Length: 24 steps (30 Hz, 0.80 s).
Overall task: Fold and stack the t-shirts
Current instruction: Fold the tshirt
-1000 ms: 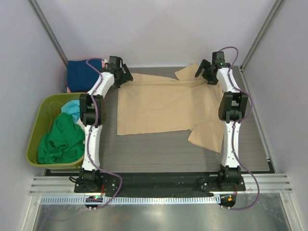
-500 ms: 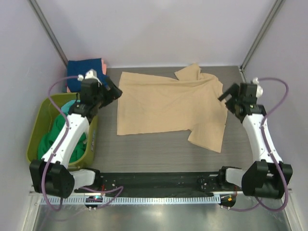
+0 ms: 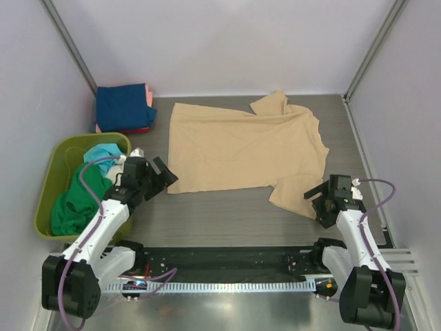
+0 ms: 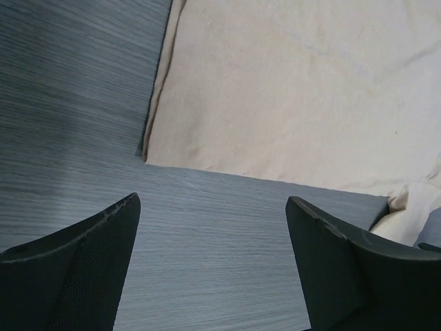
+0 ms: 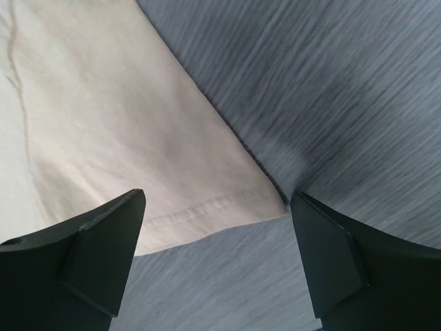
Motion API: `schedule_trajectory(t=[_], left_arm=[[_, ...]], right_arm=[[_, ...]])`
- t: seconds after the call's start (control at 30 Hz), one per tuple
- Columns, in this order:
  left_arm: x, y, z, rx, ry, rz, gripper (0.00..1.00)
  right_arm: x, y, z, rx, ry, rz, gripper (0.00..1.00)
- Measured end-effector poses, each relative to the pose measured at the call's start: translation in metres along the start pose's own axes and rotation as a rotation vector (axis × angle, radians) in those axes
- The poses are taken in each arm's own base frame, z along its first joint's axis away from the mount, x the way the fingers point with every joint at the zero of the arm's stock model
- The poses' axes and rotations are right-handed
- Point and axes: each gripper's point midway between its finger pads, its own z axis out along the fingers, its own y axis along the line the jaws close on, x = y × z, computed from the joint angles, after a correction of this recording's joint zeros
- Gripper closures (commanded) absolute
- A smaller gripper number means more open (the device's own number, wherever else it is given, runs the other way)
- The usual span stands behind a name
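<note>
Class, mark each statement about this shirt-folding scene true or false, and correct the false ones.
1. The tan t-shirt lies spread out on the table. True.
2. The left hand grips the tan t-shirt. False: it is open over bare table near the shirt's corner.
3. A green t-shirt lies in the bin. True.
4. The folded stack sits at the far right. False: it sits at the far left.
5. The right hand is open. True.

Robot test cell in a lab. Evidence: plain pale panels (image 3: 227, 41) on three sides, fixed to bare metal posts (image 3: 69, 43). A grey bench (image 3: 220, 214) carries a left arm (image 3: 103, 224) and right arm (image 3: 358, 238) bolted to a black plate (image 3: 227, 258). Slotted aluminium rail (image 3: 227, 285) at the near edge; exposed purple cable (image 3: 377, 182).
</note>
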Motion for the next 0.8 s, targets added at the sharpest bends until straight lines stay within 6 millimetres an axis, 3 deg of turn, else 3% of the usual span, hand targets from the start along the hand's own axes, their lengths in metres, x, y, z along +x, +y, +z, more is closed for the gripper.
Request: schedule_trajectory(t=[0.1,0.2,0.23,0.3,0.33,0.43,0.8], left_arm=[[0.003,0.003,-0.001,0.002,-0.003,-0.015,0.13],[0.009,0.010,0.002,-0.018,0.003,-0.024,0.14],[0.010,0.013,0.003,-0.024,0.006,-0.026,0.15],[0.013,0.016,0.005,-0.034,0.011,-0.027,0.16],[0.013,0.017,0.006,-0.039,0.014,-0.028,0.16],[0.014,0.021,0.011,-0.064,0.016,-0.021,0.18],[0.037,0.029,0.040,-0.204,0.087,0.041,0.27]], right_arm=[[0.001,0.000,0.001,-0.018,-0.010,0.024,0.17],[0.005,-0.002,0.003,-0.024,-0.009,0.032,0.35],[0.005,-0.003,0.003,-0.023,-0.009,0.035,0.54],[0.007,-0.004,0.004,-0.023,-0.001,0.033,0.68],[0.010,-0.006,0.006,-0.014,0.008,0.035,0.83],[0.012,-0.008,0.006,-0.014,0.018,0.031,0.99],[0.008,0.009,-0.013,-0.100,0.012,-0.008,0.99]])
